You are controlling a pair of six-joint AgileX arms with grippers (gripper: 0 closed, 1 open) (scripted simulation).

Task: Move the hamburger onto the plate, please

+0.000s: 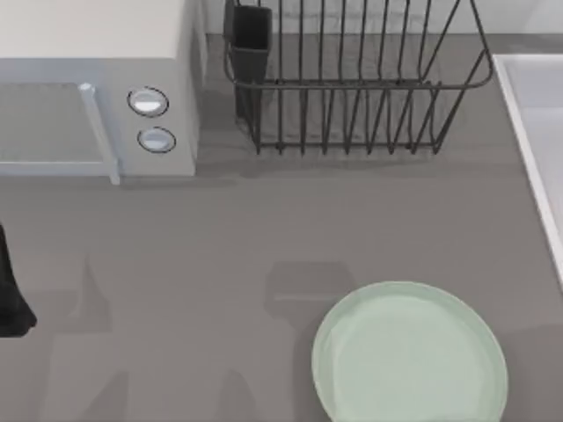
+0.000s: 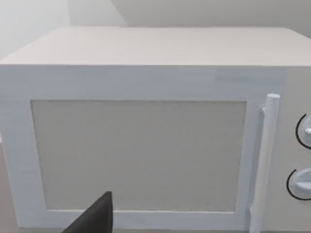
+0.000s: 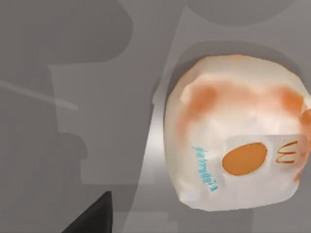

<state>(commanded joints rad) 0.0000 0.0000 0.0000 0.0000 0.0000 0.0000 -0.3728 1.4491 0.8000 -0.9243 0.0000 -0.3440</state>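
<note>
- Nearest the right wrist camera, the hamburger (image 3: 235,133) is seen close up: a whitish wrapped round with orange patches, an orange oval, an orange arch mark and small blue lettering.
- It is seen against the grey bench (image 1: 220,255); whether it rests on that surface or is lifted clear cannot be told.
- One dark fingertip (image 3: 95,216) of the right gripper is recorded in the same view, apart from the hamburger. Whether that gripper is spread or pressed together cannot be told.
- One dark fingertip (image 2: 95,216) of the left gripper is recorded in the left wrist view, before the microwave (image 2: 146,131). Its state likewise cannot be told.
- A dark part of the left arm (image 1: 10,294) is noted at the bench's left edge in the top view.
- The plate (image 1: 409,356), pale mint green, is recorded near the bench's front edge, right of centre, with nothing on it.
- The microwave is placed at the back left corner, door shut, handle and two dials toward the centre.
- A black wire dish rack (image 1: 356,79) is placed along the back edge, right of the microwave.
- A white raised rim (image 1: 532,141) is noted along the right edge.
</note>
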